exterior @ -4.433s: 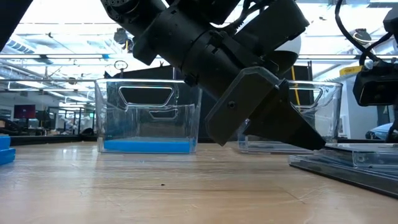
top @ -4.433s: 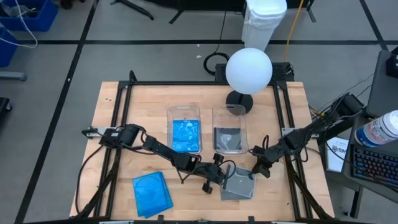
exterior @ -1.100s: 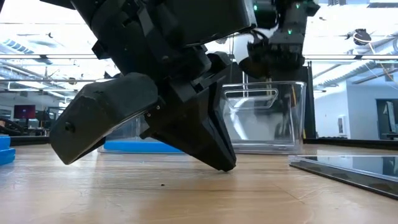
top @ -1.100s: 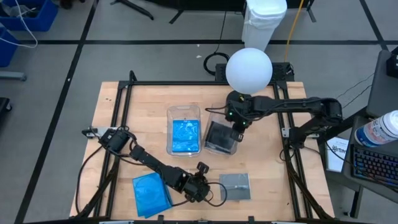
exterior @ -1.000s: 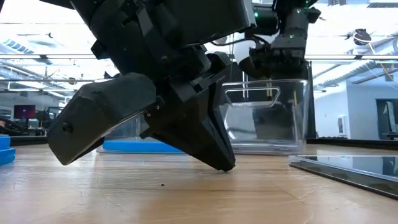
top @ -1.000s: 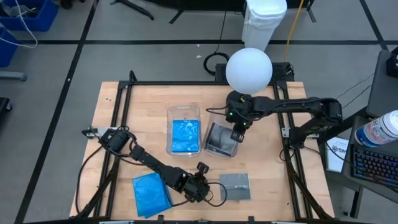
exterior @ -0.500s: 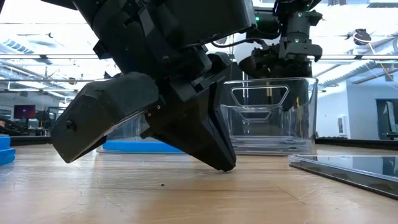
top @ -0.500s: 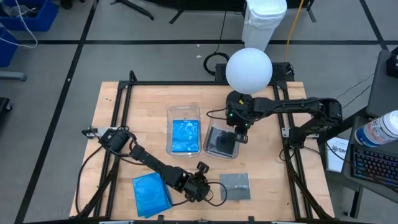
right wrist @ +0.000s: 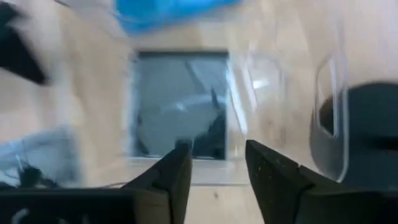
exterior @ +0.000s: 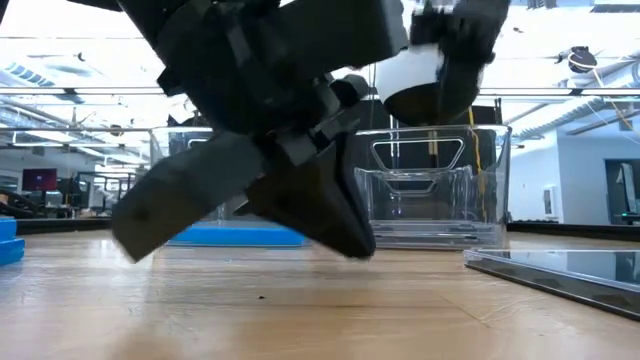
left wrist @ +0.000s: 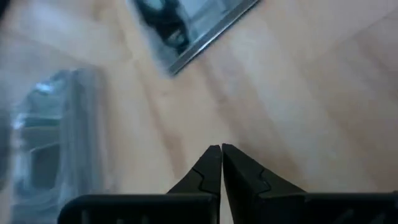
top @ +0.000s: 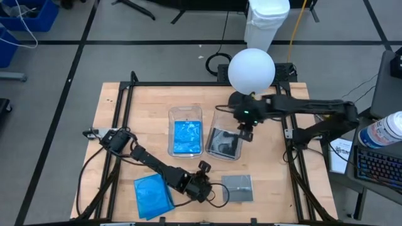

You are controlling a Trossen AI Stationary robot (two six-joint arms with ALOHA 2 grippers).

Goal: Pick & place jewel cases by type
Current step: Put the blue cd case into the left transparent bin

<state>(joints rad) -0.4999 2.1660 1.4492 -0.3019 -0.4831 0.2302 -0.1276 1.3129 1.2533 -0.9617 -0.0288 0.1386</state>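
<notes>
A grey jewel case (top: 225, 143) lies flat on the floor of the right clear tub (top: 218, 120); the right wrist view shows this case (right wrist: 180, 102) too. My right gripper (top: 242, 132) (right wrist: 214, 163) is open above the tub's right wall and touches nothing. A blue jewel case (top: 186, 135) lies in the left tub (top: 170, 125). Blue cases (top: 152, 196) are stacked flat near the table's near edge, and another grey case (top: 237, 187) (left wrist: 193, 25) lies flat to their right. My left gripper (top: 201, 186) (left wrist: 221, 155) is shut between these two, holding nothing.
A white globe lamp (top: 251, 70) on a dark base stands at the table's far edge, just behind the right tub. A black frame rail (top: 286, 135) runs along the table's right side. Bare wood lies between the tubs and the near edge.
The grey case stood tilted in the right tub under my right gripper and has dropped flat onto the tub floor. My right gripper has risen and drawn slightly toward the table's right edge. My left gripper has lifted a little off the table.
</notes>
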